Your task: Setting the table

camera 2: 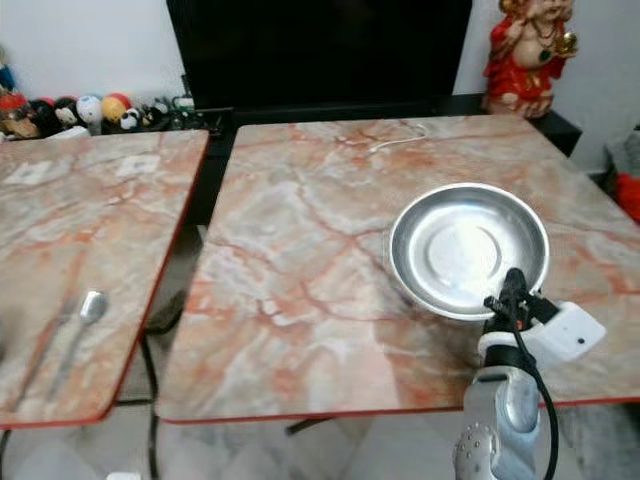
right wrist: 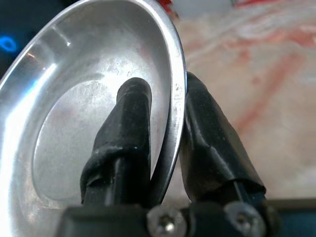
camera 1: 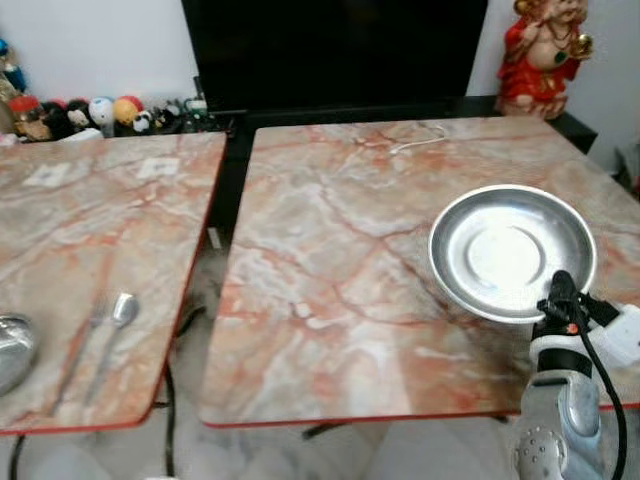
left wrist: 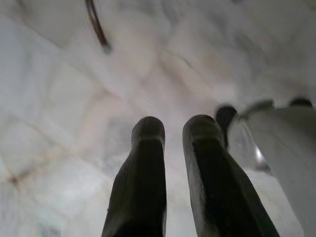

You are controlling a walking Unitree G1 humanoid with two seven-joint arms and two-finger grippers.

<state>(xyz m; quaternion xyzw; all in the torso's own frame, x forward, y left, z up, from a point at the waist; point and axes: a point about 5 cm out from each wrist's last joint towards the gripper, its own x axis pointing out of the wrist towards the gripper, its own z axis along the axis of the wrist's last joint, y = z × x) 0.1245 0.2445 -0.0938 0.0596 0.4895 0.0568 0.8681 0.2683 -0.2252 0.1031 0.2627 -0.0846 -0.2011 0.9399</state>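
Two marble-patterned counters fill the head views, and the setting has barely begun. Above the right counter point(camera 1: 330, 280), the steel plate point(camera 1: 512, 250) is held in the air at the right of the frame, near the front edge, and the right tool point(right wrist: 165, 98) has it by the near rim: in the right wrist view one black finger point(right wrist: 127, 123) lies inside the bowl of the plate and the other against the outside of the rim, so the tool is closed on the plate. The plate is lifted clear of the counter and tilted, not resting flat on it.

On the left counter point(camera 1: 100, 220), at the lower left of the frame, a spoon point(camera 1: 112, 335) lies with what looks like a second utensil just beside it, and the edge of another steel dish point(camera 1: 12, 350) shows at the frame's left border. These are well apart from the plate, across the gap between the counters.

Low and idle, the left tool point(left wrist: 170, 131) points at pale floor, its fingers parted by a narrow gap and holding nothing.

By my reading the plate is being placed or adjusted; cutlery and the other dish remain to be brought over.
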